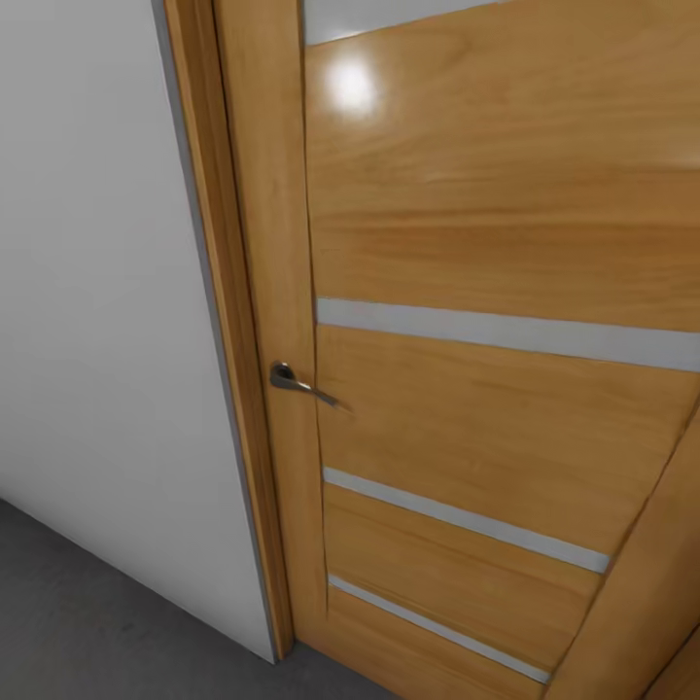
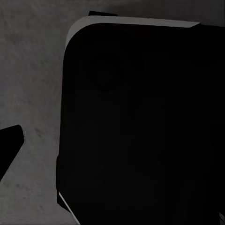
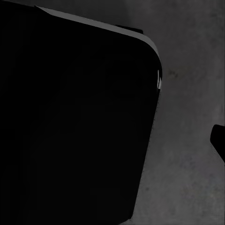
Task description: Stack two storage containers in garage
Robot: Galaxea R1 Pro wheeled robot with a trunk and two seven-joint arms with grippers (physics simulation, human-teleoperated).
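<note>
Head camera sits close on a honey-coloured wooden door with pale horizontal strips (image 1: 506,243), its curved metal lever handle (image 1: 299,382) near the frame, plain pale grey wall (image 1: 97,292) alongside. Dark grey speckled floor (image 1: 68,603) shows below. Both wrist cameras look onto a big black rounded body (image 2: 140,122), with that floor beyond. Whether either gripper's fingers are spread or closed cannot be told.
</note>
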